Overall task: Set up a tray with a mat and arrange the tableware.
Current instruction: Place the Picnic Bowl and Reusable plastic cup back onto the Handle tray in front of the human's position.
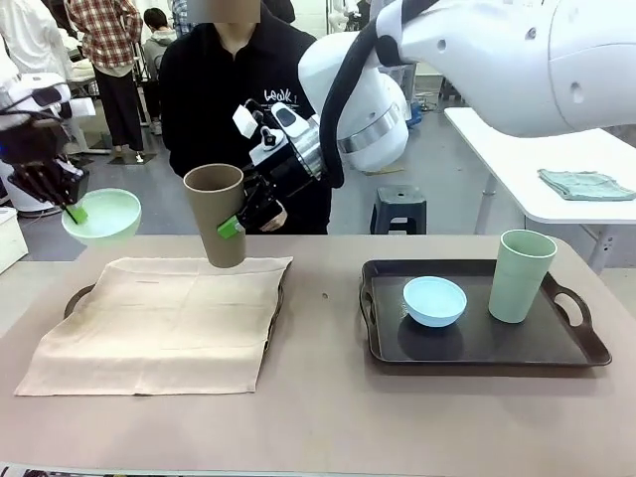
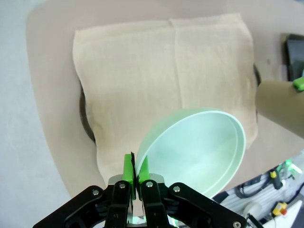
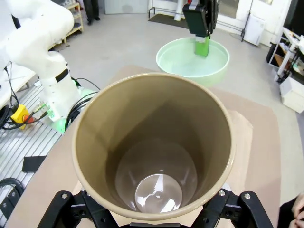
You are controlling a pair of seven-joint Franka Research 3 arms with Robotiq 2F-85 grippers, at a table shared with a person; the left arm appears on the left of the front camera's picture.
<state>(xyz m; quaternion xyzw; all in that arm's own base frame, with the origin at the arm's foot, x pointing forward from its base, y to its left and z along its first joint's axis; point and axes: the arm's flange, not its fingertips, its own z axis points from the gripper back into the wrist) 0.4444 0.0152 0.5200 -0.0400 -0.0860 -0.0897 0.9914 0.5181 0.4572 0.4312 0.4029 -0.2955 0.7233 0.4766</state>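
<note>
Tan-brown cup (image 1: pixel 214 199) hangs tilted over the far edge of the beige mat (image 1: pixel 159 318), clasped by the right gripper (image 1: pixel 227 231). The left gripper (image 1: pixel 74 211) pinches the mint green bowl (image 1: pixel 102 216) by its rim, likely ready for placing. A light blue bowl (image 1: pixel 434 300) and pale green cup (image 1: pixel 521 276) sit on the dark tray (image 1: pixel 477 353).

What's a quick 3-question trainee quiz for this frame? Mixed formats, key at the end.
1. True or false: the light blue bowl and the pale green cup sit on the dark tray.
2. The right gripper holds: A) tan-brown cup, B) pale green cup, C) light blue bowl.
3. Fill in: the left gripper pinches the rim of the ___.
Key: 1 true; 2 A; 3 mint green bowl.
</note>
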